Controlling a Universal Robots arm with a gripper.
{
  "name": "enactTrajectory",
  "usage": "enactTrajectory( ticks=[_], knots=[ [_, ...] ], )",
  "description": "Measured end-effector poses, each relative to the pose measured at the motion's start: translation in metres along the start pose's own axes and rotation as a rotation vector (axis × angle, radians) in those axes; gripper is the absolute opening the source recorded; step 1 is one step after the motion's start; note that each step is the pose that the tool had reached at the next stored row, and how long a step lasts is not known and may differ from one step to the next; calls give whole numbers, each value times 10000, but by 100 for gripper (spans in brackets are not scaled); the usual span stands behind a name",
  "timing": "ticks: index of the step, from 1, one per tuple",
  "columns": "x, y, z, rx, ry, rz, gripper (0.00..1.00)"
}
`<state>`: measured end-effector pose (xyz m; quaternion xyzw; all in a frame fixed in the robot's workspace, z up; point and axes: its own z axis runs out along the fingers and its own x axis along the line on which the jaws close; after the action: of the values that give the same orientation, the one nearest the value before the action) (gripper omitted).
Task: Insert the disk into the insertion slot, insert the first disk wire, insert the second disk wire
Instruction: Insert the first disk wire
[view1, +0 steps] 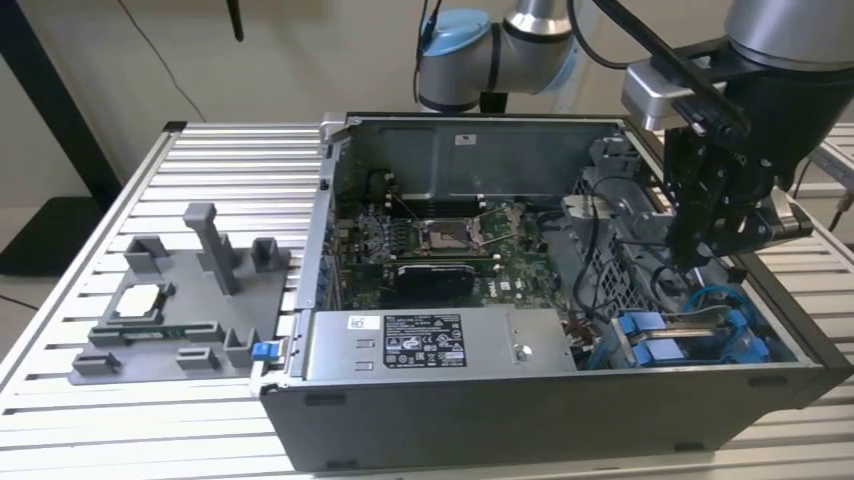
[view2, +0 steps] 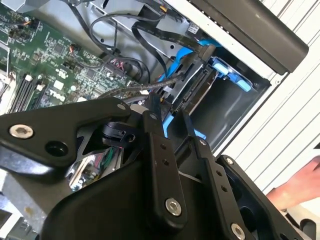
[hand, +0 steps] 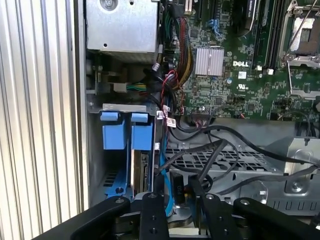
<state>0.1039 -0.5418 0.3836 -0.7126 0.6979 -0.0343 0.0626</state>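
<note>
The disk (hand: 143, 172) stands on edge in the insertion slot (view1: 667, 345), a grey bay at the case's front corner on the exterior view's right, behind its blue tabs (hand: 120, 132). My gripper (view1: 687, 262) reaches down into the case just above that bay. In both wrist views its two black fingers (hand: 152, 210) close around a black wire connector (hand: 177, 189) right beside the disk's edge (view2: 200, 89). A black braided wire (view2: 145, 87) runs to that connector. A blue wire (hand: 162, 170) runs along the disk.
The open case holds the motherboard (view1: 441, 240), the silver power-supply box (view1: 427, 345) and several loose black cables (hand: 235, 150). A grey parts fixture (view1: 174, 300) sits on the slatted table on the exterior view's left. A person's hand (view2: 295, 185) rests outside the case.
</note>
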Motion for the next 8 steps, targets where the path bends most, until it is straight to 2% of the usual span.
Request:
enactTrajectory(
  ticks=[8],
  knots=[
    [0, 1, 2, 7, -1, 0, 100]
  ],
)
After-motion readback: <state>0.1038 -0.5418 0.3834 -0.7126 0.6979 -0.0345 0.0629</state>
